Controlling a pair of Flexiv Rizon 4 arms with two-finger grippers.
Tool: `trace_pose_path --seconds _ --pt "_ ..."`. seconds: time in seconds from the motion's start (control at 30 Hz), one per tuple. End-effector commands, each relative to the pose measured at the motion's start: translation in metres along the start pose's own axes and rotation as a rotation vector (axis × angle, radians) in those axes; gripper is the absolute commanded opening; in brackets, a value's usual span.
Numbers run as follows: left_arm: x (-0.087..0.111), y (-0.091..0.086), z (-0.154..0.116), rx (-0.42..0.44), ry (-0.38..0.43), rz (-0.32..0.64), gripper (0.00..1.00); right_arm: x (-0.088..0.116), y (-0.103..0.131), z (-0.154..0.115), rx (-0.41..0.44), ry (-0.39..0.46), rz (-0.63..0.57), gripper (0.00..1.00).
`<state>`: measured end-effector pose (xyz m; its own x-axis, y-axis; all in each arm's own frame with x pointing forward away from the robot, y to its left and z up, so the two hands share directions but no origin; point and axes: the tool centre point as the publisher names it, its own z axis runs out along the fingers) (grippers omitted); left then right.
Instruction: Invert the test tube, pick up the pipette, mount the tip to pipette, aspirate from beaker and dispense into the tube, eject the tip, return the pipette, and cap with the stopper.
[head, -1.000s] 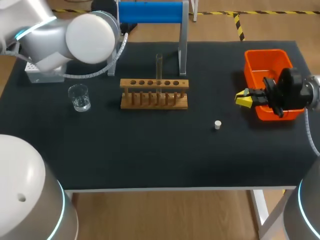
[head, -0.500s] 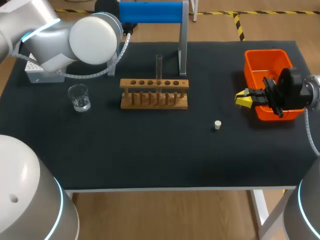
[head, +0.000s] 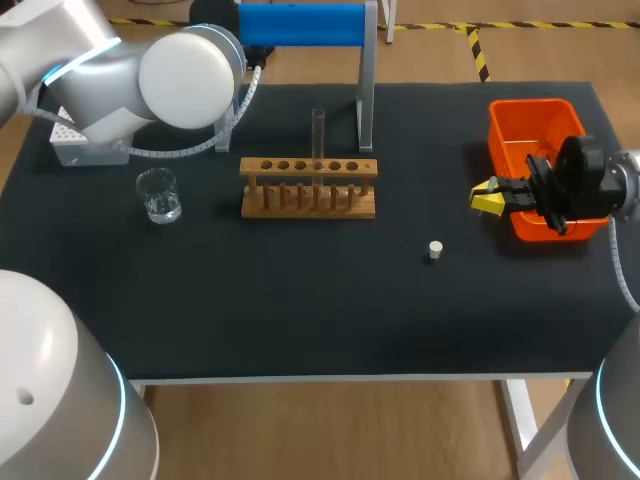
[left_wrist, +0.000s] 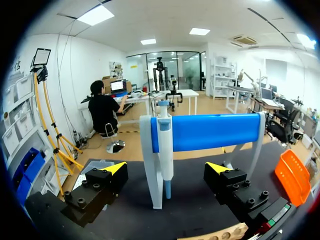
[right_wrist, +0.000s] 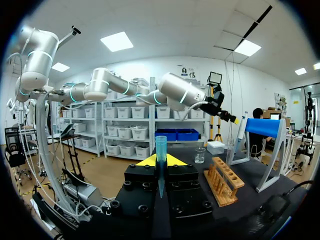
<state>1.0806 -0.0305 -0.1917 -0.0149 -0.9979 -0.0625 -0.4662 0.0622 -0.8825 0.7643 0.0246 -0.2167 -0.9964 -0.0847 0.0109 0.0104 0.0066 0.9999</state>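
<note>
left gripper (left_wrist: 166, 168) first: fingers spread wide, nothing between the pads, lined up square on the pipette (left_wrist: 165, 145). the pipette hangs straight ahead of the gap, off the blue bar of the stand (left_wrist: 210, 131), tucked right beside the stand's white upright. that looks like the pickup step, grasp not yet made.

over to the right gripper (right_wrist: 161, 160): yellow tips pinched narrow on a pipette tip (right_wrist: 160, 150), which stands up between them, wide end uppermost. in the head view that gripper sits at the right middle of the frame, just beside the orange bin (head: 525, 125).

outward from there: test tube (head: 318, 135) upright in the wooden rack (head: 308, 187) at upper centre, beaker (head: 158, 194) with clear liquid at left, white stopper (head: 435, 249) alone on the dark table (head: 300, 320), right of centre.

now the danger. pipette and upright are so close that a closing finger could catch the post instead, or clamp both, and then the lift drags the stand. close off-centre and the pipette may swing or slip off its hook. later, if the tip sits even slightly tilted in the right fingers, the pipette nose could miss its mouth and shove it loose. and the rack is light: a nudge near the tube could tip it.
</note>
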Motion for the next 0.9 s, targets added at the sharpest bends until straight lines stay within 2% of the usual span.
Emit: trace_pose_path --seconds 0.03,0.33,0.7,0.9 --pt "0.000 -0.001 0.001 -0.003 0.002 0.001 1.00 0.001 0.000 -0.001 0.001 0.001 -0.001 0.00" --pt "0.002 0.000 0.004 0.007 0.010 0.017 1.00 0.001 0.000 -0.001 0.001 0.001 -0.001 0.00" --pt "-0.004 0.005 0.015 0.067 0.004 -0.042 1.00 0.001 0.000 -0.001 0.001 0.001 -0.001 0.00" --pt "-0.005 0.001 0.022 0.091 0.001 -0.060 1.00 0.001 0.000 -0.001 0.001 0.001 -0.001 0.00"
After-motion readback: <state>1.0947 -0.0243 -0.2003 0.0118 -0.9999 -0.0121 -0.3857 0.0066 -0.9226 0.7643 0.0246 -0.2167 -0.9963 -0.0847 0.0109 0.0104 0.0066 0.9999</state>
